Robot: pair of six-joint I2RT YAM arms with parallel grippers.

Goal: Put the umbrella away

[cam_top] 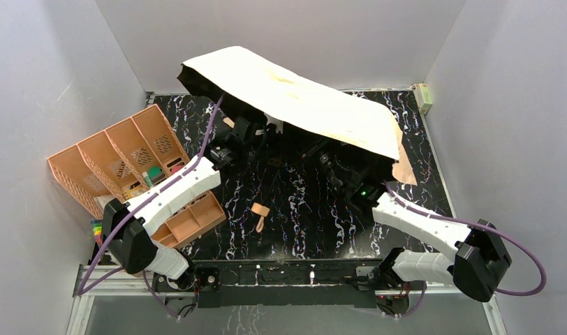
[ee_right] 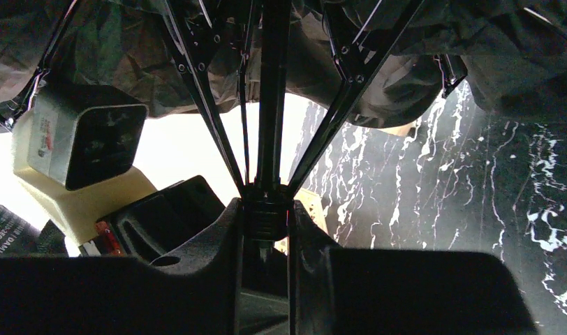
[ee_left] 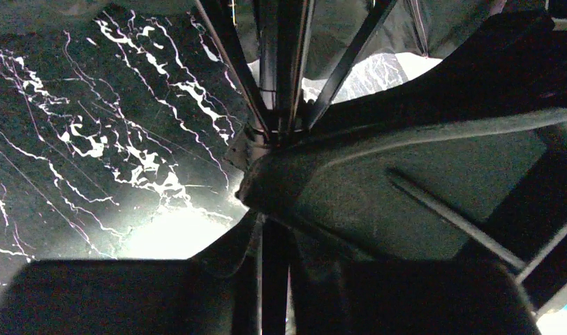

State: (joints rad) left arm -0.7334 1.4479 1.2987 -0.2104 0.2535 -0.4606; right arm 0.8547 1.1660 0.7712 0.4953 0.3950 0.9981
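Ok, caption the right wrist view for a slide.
Right gripper clamps the open umbrella at its rib hub, above the marble table.

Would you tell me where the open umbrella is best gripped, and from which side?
Grip the umbrella at the runner, where the ribs meet the shaft, coming from under the canopy: the spread cloth blocks the top, and the narrow hub fits inside the right pincer.

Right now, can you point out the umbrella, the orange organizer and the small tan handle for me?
umbrella (cam_top: 302, 98): top view, tan outside of the open canopy.
organizer (cam_top: 99, 132): top view, its upper rim.
handle (cam_top: 260, 209): top view, its tan body.
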